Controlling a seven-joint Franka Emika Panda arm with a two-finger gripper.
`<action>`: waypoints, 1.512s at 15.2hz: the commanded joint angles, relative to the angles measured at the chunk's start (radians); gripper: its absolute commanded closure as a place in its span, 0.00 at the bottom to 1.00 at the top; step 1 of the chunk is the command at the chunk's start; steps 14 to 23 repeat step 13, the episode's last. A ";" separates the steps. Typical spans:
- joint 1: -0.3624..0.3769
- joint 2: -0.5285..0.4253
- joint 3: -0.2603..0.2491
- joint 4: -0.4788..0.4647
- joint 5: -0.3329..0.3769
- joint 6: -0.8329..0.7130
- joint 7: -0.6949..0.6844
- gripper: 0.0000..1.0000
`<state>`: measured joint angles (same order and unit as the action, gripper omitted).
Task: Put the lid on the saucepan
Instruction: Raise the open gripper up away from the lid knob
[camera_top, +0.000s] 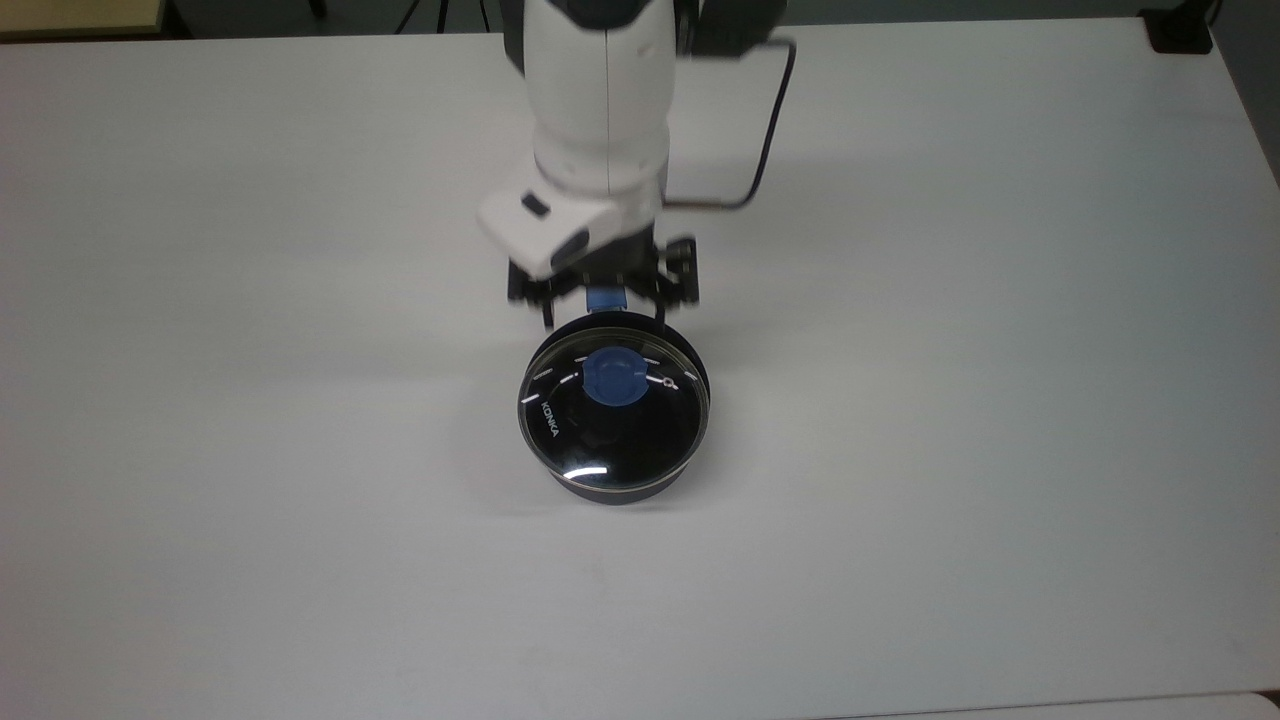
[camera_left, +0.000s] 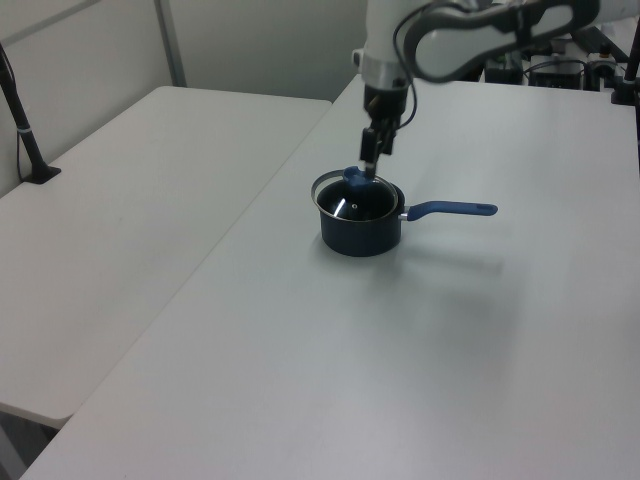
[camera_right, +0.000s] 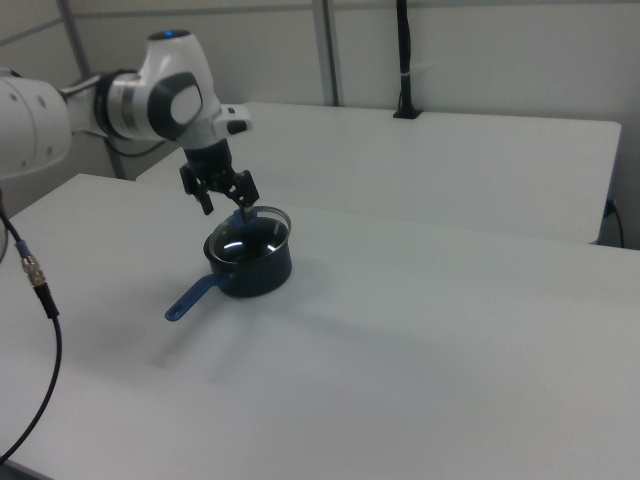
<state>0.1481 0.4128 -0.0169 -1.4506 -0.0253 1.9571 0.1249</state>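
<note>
Lid (camera_top: 613, 418) sits on the saucepan (camera_left: 361, 230), just below the gripper (camera_right: 224, 196), jaws spread and empty. Left view reveals the blue handle (camera_left: 450, 209).

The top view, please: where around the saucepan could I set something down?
Bare table lies on the top view's left, right and below the saucepan. Above it is crowded: the gripper hangs beside the lid.
</note>
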 joint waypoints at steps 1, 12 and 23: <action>0.004 -0.182 -0.011 -0.085 -0.019 -0.191 0.019 0.00; -0.035 -0.333 -0.006 -0.171 -0.053 -0.297 0.005 0.00; -0.035 -0.335 -0.006 -0.171 -0.053 -0.299 0.005 0.00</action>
